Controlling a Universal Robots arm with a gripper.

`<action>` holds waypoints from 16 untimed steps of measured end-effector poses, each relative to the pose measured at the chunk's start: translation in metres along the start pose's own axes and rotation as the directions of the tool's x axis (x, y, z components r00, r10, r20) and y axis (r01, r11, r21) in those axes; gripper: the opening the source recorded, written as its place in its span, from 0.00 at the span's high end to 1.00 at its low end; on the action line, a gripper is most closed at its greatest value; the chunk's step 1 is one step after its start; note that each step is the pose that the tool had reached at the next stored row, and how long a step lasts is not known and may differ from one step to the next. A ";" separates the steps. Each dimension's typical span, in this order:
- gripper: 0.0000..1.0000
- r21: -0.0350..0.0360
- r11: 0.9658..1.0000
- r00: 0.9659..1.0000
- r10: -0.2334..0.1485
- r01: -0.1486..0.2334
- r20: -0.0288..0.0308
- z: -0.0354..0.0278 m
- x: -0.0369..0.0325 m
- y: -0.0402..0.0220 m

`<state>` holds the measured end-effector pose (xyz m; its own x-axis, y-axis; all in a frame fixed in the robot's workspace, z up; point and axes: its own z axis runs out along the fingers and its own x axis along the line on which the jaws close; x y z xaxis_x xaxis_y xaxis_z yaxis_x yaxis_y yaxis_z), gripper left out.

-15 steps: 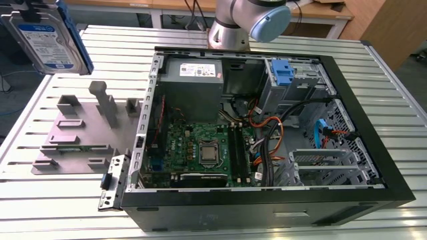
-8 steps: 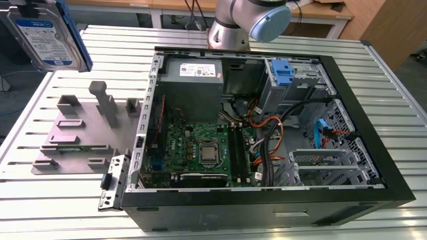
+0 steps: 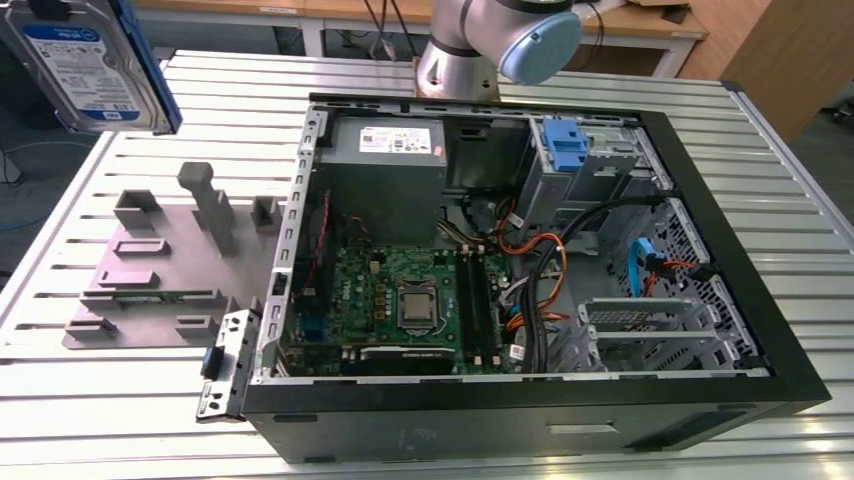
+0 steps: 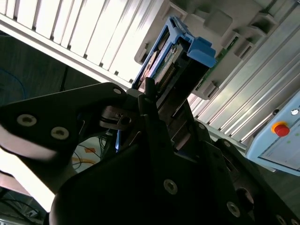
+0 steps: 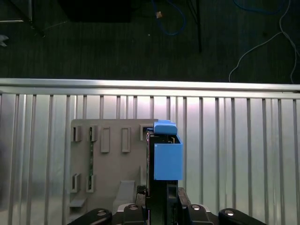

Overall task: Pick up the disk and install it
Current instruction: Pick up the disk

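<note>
While the end effector (image 5: 161,196) grips it, the disk (image 5: 168,161) (blue-railed) hangs.

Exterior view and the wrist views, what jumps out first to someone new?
The disk, silver with a blue-and-white label, hangs in the end effector at the exterior view's left, above a grey fixture plate. The open computer case sits at that view's middle, motherboard and cables exposed.

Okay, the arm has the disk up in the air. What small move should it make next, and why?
Probably carry the disk toward the exterior view's right, over the open computer case. The gripper is clamped on it above the grey fixture plate, and the case's drive bays lie on that side.
</note>
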<state>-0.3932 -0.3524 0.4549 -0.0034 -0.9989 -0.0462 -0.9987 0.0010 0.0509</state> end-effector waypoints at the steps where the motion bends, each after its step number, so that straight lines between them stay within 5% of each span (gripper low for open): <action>1: 0.65 0.000 1.000 1.000 0.000 0.000 0.000 -0.0014 -0.0001 0.0001; 11: 0.65 0.000 1.000 1.000 0.000 0.000 -0.001 -0.0127 -0.0010 0.0007; 16: 0.65 0.000 1.000 1.000 0.000 0.000 -0.001 -0.0131 -0.0010 0.0007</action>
<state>-0.3932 -0.3521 0.4681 -0.0034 -0.9990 -0.0450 -0.9987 0.0011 0.0509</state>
